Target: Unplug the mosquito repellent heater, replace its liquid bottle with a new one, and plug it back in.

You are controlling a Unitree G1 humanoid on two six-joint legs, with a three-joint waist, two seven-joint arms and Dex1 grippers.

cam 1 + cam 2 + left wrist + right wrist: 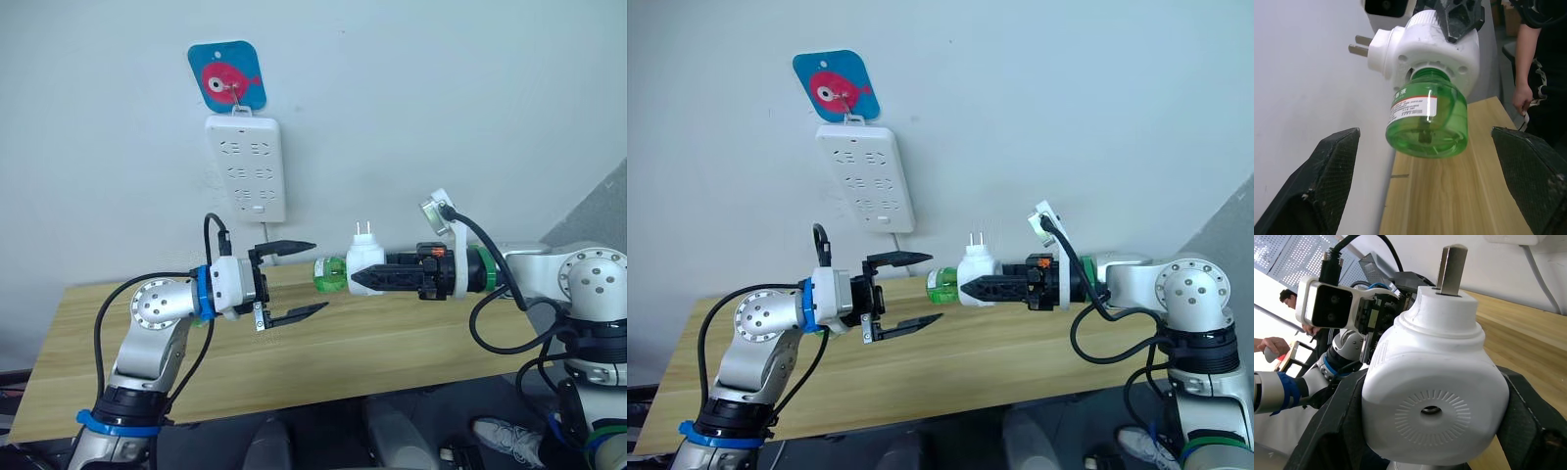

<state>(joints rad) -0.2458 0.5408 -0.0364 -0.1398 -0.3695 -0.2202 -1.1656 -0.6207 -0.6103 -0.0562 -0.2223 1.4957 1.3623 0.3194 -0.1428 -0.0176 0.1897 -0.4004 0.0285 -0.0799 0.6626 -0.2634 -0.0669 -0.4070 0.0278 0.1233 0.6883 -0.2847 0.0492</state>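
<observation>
My right gripper [364, 278] is shut on the white mosquito repellent heater [364, 257], held in the air above the wooden table [294, 362] with its plug prongs pointing up. The heater's liquid bottle [330, 274], translucent green, sticks out sideways from the heater toward my left gripper [312, 278]. That gripper is open, its two black fingers [1327, 181] spread above and below, just short of the bottle's base [1426, 137]. The heater's round vent [1431, 410] faces the right wrist camera.
A long white power strip [247, 166] hangs on the wall under a blue hook plate with a red fish [228, 78]. A person [1537, 68] in dark clothes stands off to the side, past the table's end.
</observation>
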